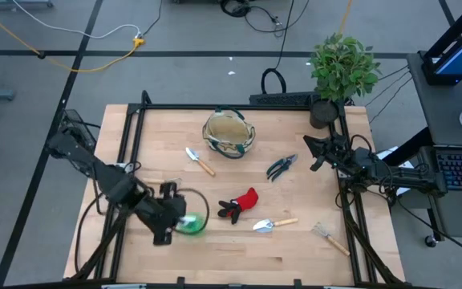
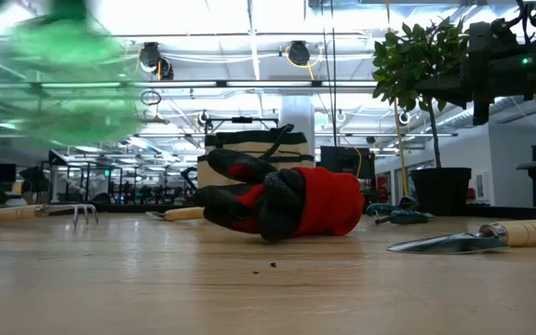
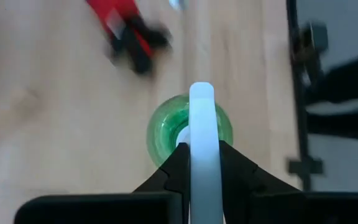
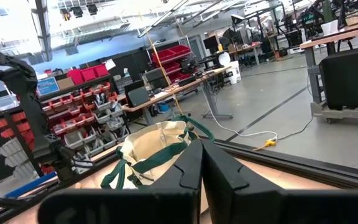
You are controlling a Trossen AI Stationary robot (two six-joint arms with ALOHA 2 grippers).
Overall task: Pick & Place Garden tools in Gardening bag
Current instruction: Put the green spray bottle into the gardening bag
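Green-white round item [image 1: 189, 224] sits clamped in your left end effector [image 1: 175, 218], off the tabletop [image 1: 239, 257], well short of the gardening bag [image 1: 228, 134]. Swing fast and that narrow white grip may slip. Right end effector [image 1: 315, 152] waits near the potted plant, fingers together.

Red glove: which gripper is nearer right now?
Left. The left gripper, shut on the green-white round item, sits just beside the red glove; the right gripper waits by the table's far-right edge.
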